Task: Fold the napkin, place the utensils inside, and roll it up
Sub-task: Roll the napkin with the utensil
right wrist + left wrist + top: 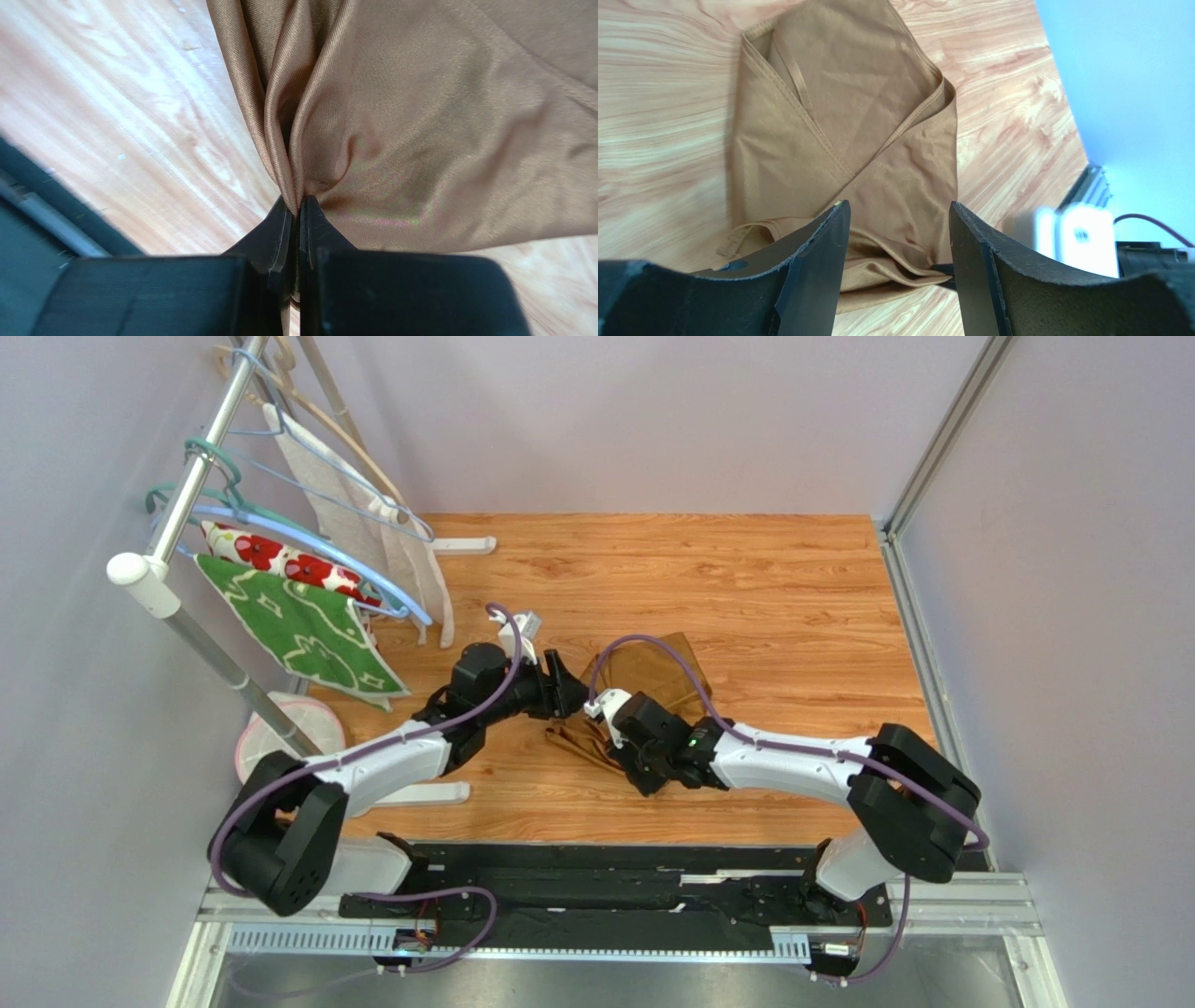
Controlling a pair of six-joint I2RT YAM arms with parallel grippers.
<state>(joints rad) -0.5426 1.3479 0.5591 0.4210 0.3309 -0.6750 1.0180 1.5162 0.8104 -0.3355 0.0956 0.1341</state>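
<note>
The golden-brown napkin [662, 669] lies crumpled and partly folded on the wooden table [786, 602], mostly hidden under both wrists in the top view. My right gripper [603, 724] is shut on a bunched fold of the napkin [421, 119], pinched at the fingertips [295, 204]. My left gripper [571, 689] is open, its jaws [896, 213] standing well above the near layered edge of the napkin [864, 133] and not touching it. No utensils show in any view.
A metal rack [183, 602] stands at the left with hangers, a green leaf-patterned cloth [302, 627] and a white cloth with red flowers [267, 553]. A round white base [288, 731] sits beneath it. Walls close in on the left, back and right.
</note>
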